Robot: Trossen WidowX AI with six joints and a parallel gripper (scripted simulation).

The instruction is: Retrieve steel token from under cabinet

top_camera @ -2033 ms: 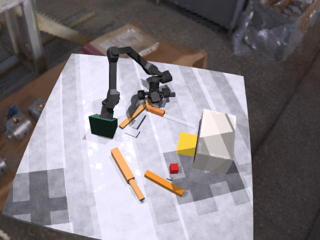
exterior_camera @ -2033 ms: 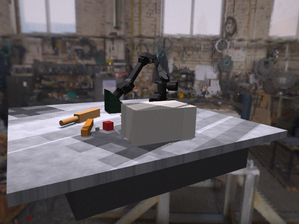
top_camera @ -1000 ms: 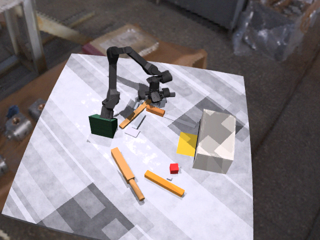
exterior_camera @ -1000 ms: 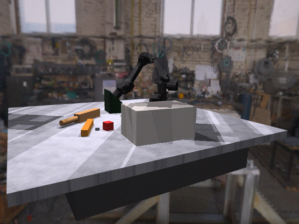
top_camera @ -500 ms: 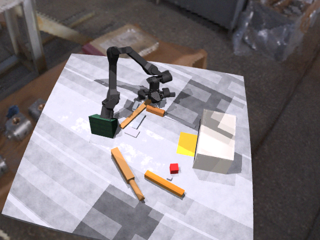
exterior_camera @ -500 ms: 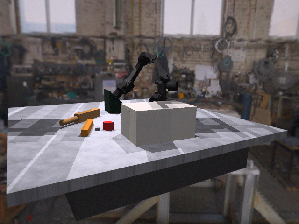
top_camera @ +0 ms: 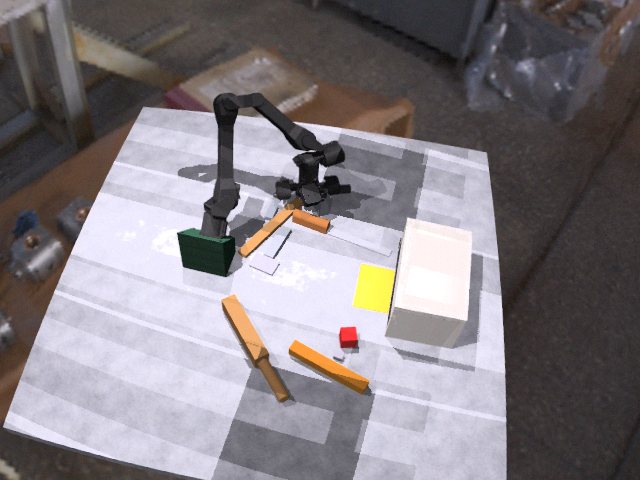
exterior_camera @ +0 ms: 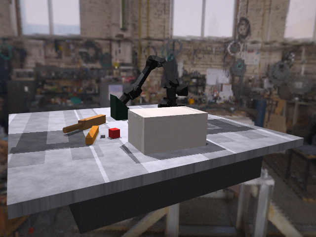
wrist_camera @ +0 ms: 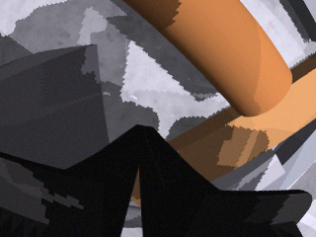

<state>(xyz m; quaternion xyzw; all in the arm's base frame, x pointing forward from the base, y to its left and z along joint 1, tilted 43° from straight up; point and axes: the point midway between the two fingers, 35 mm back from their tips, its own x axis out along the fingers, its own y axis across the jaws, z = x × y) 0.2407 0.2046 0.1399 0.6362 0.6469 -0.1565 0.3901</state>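
The pale cabinet (top_camera: 431, 279) (exterior_camera: 173, 132) stands at the table's right side; its vent slots cannot be made out. The steel token lies by the red cube. The yellow marked area (top_camera: 373, 288) lies in front of the cabinet, with nothing visible on it. My gripper (top_camera: 311, 196) (wrist_camera: 142, 133) is shut and empty, low over the table at the back; its tips are hidden in the top and exterior views. Just beside it lies a tool with an orange round handle (top_camera: 310, 221) (wrist_camera: 222, 54) and a long thin pale blade (top_camera: 361, 242) that points toward the cabinet.
An orange bar (top_camera: 266, 232) (wrist_camera: 197, 153) lies by the handle's end, near a grey strip (top_camera: 279, 243) and a pale flat plate (top_camera: 264, 265). A red cube (top_camera: 348, 336) (exterior_camera: 114, 133), an orange stick (top_camera: 328, 365) and an orange paddle-like tool (top_camera: 245, 330) lie farther forward.
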